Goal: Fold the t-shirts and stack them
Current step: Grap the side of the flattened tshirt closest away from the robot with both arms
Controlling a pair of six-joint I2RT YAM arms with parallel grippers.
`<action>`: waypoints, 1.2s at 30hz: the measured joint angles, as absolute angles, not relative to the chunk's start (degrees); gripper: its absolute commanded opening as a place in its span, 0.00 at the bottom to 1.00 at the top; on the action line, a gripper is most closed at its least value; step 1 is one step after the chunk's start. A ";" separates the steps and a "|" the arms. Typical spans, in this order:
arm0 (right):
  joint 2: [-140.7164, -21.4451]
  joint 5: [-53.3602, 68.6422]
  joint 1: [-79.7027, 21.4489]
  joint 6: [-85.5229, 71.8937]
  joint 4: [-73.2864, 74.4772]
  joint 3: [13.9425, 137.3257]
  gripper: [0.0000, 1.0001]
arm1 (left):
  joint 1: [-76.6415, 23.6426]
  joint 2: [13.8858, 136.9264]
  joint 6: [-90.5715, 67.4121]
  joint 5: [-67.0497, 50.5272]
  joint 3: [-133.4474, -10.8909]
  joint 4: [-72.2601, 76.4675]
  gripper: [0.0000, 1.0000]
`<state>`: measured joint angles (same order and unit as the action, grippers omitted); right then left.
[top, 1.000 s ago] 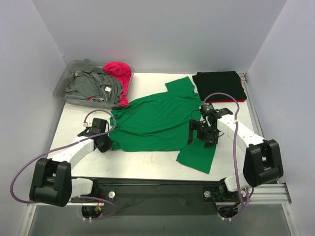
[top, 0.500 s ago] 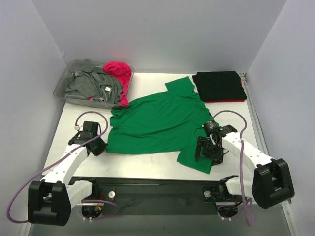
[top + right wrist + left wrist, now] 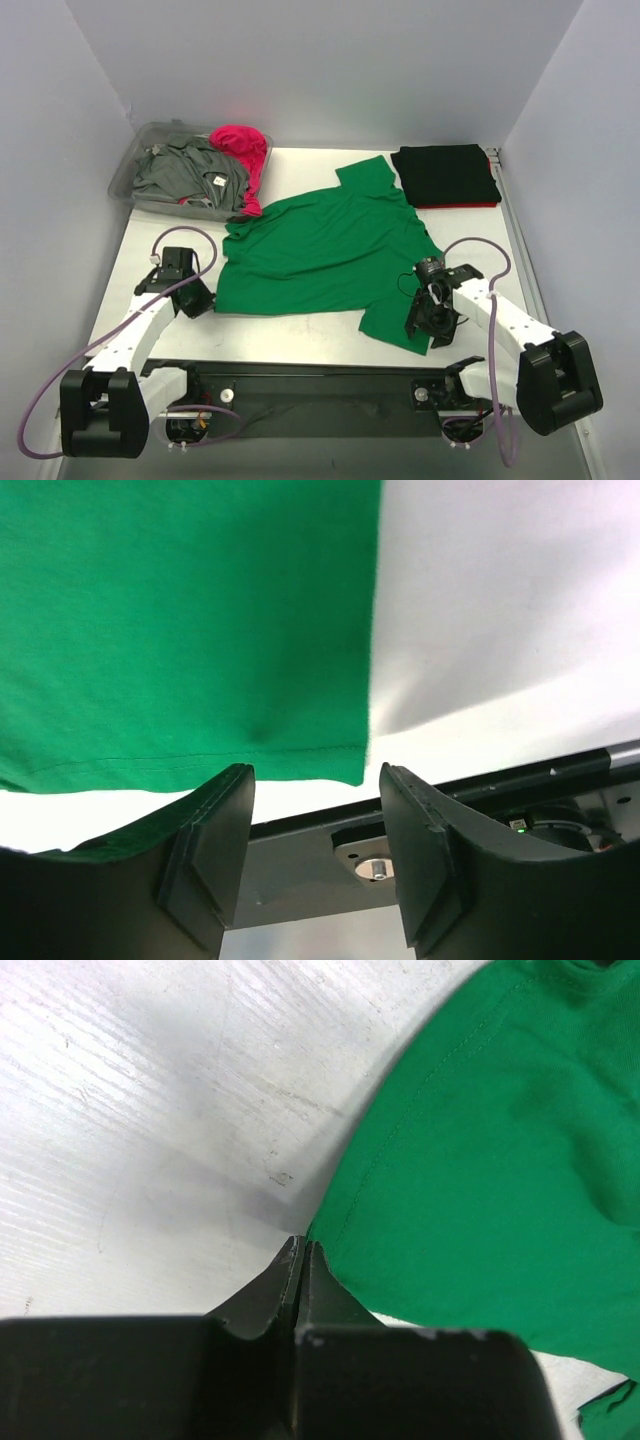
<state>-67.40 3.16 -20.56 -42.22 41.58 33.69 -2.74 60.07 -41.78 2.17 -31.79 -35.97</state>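
The bright green t-shirt (image 3: pixel 320 250) lies spread flat on the middle of the table. My left gripper (image 3: pixel 200 300) is shut at the shirt's near left corner; in the left wrist view the gripper (image 3: pixel 300 1245) has its tips pinched on that corner of the green cloth (image 3: pixel 500 1160). My right gripper (image 3: pixel 420 327) is open over the shirt's near right corner; in the right wrist view the hem of the green t-shirt (image 3: pixel 180 610) ends just beyond the gripper (image 3: pixel 315 780). The black t-shirt (image 3: pixel 445 175) lies folded at the back right. The grey t-shirt (image 3: pixel 185 175) and magenta t-shirt (image 3: pixel 243 145) lie crumpled in the bin.
The clear plastic bin (image 3: pixel 122 180) stands at the back left. The black front rail (image 3: pixel 320 375) of the table runs just below the right gripper and also shows in the right wrist view (image 3: pixel 300 880). Walls close in the left, back and right sides.
My right gripper has moved off the shirt's right side toward the near edge, to its near right corner. My left gripper has moved left and nearer, and the shirt's near left corner went with it.
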 measured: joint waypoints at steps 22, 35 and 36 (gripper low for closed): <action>-69.32 -1.45 -23.00 -48.73 41.36 30.72 0.19 | -0.67 63.29 -37.32 -1.85 -31.79 -33.56 0.00; -72.44 -2.52 -26.96 -48.80 41.21 32.62 0.00 | -0.64 63.35 -36.80 -4.40 -31.81 -33.17 0.00; -72.86 -2.28 -27.35 -48.64 41.34 33.23 0.00 | -0.64 63.16 -36.84 -4.71 -31.81 -33.19 0.00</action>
